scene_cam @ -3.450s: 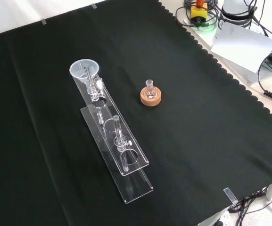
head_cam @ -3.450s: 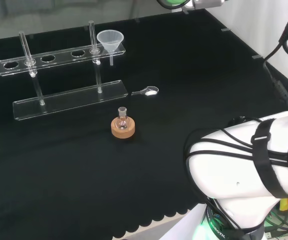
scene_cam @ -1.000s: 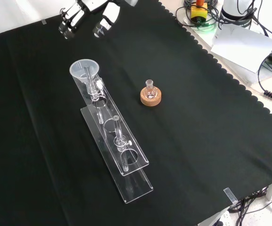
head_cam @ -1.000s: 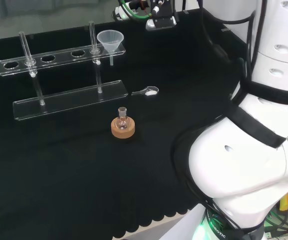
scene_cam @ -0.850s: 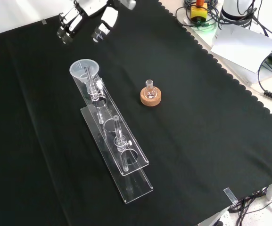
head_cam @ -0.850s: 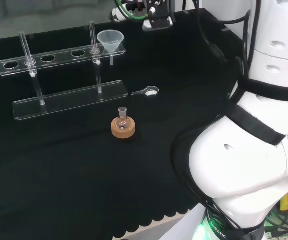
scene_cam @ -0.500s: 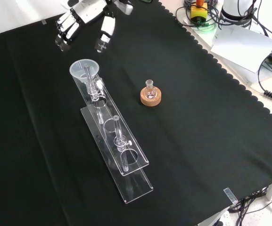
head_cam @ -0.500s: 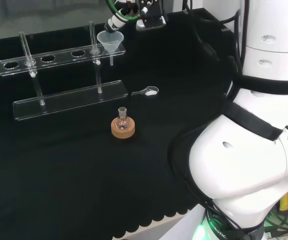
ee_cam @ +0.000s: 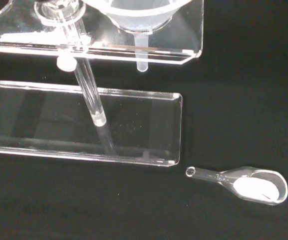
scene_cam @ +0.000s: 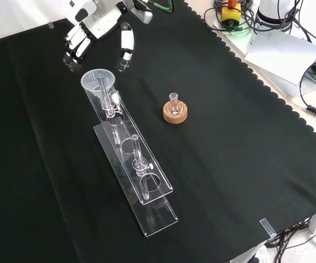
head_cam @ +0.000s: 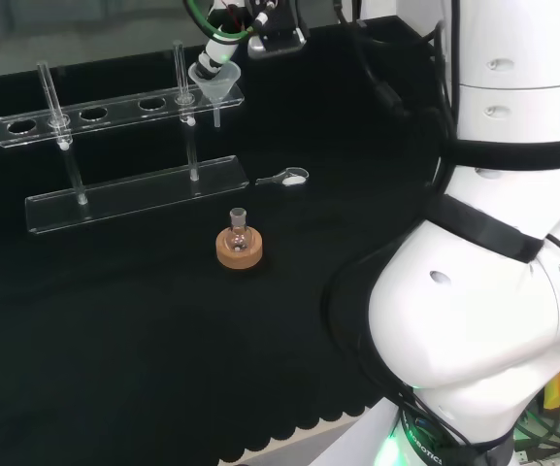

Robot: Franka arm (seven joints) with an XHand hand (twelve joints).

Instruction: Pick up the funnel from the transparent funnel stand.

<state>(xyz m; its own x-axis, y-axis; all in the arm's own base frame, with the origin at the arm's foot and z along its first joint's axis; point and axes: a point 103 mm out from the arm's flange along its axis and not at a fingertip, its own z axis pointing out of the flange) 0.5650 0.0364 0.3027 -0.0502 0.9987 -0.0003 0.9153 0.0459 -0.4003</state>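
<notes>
Front view: your robot hand [scene_cam: 100, 24] hovers with fingers spread, holding nothing. Funnel [scene_cam: 98, 81] sits upright in the stand's [scene_cam: 147, 189] end hole, just below the fingertips, between fingers and thumb. Stem vertical; come straight down.

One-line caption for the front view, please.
Open robot hand hovers above the funnel seated in the clear stand.

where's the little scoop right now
In the head view the scoop lies on the black cloth just right of the funnel stand's base plate, below the funnel.
</notes>
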